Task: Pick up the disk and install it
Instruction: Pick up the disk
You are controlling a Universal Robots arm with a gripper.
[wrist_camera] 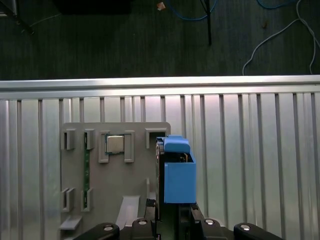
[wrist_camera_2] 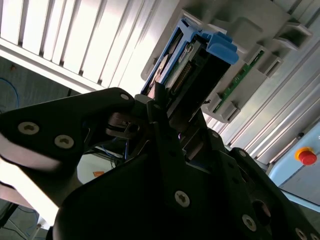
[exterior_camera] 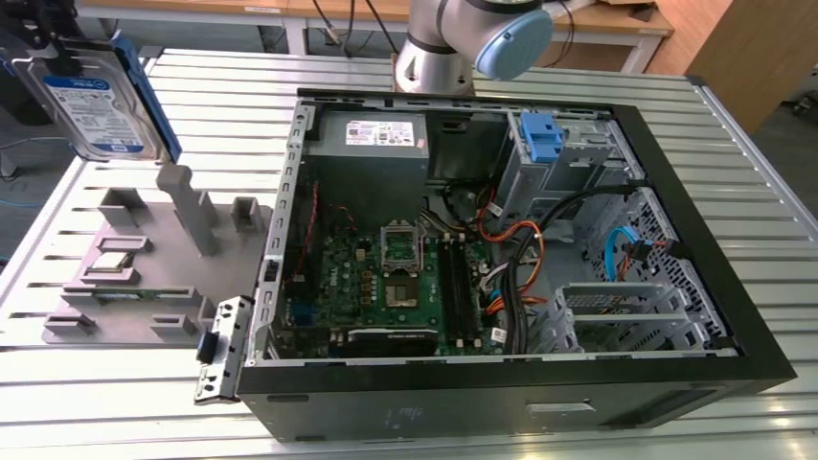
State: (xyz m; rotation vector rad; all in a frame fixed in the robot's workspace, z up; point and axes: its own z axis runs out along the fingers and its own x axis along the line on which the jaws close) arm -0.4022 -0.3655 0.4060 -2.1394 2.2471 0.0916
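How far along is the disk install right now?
The pickup looks done: the hand is shut on the disk and holds it upright in the air, clear of the grey holder tray. The install is what's left: the disk is outside the open computer case, off to the exterior view's left, and not yet seated inside.

Workshop or lab, slatted metal bench (exterior_camera: pixel 102 402), opened computer case (exterior_camera: pixel 447 407)
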